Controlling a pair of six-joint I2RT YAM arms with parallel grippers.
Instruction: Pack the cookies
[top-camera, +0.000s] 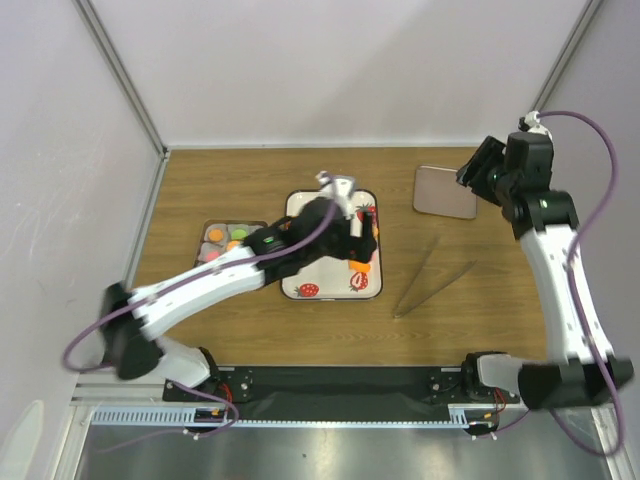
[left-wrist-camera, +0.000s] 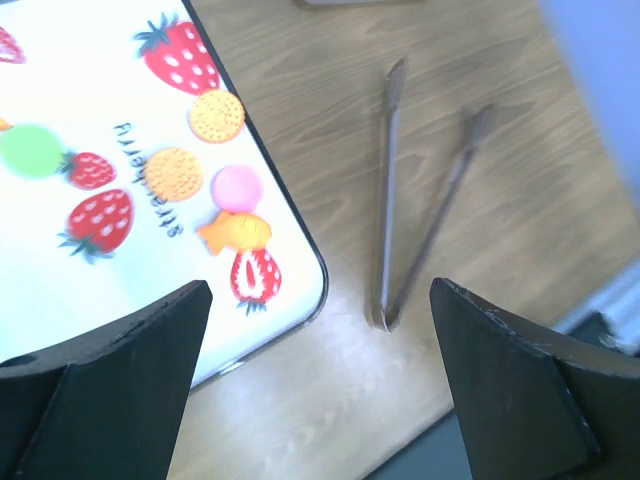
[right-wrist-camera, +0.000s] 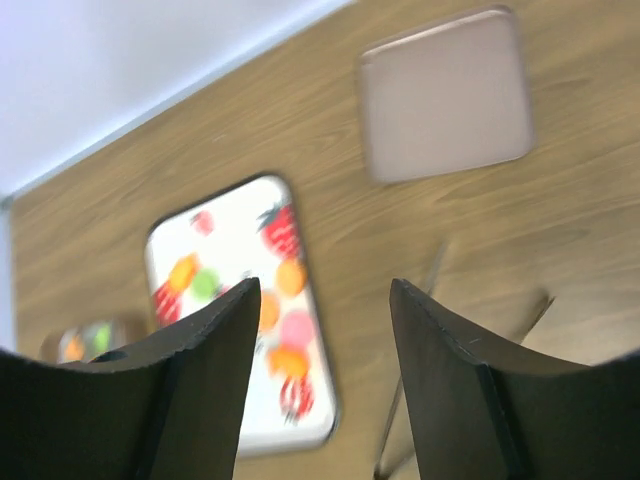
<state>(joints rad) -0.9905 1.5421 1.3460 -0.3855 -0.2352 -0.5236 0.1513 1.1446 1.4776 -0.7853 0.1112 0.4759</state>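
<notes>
Left gripper (left-wrist-camera: 320, 288) spread, empty; small round orange and pink cookies (left-wrist-camera: 173, 174) on white strawberry-print tray (left-wrist-camera: 60, 300) ahead-left. Right gripper (right-wrist-camera: 325, 286) spread, empty.

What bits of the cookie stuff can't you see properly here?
Top view: the left arm covers the middle of the tray, hiding how many cookies lie there.
Right wrist view: the cookie box is blurred and partly behind a black finger.
Left wrist view: the lid is cut off by the top edge.
</notes>
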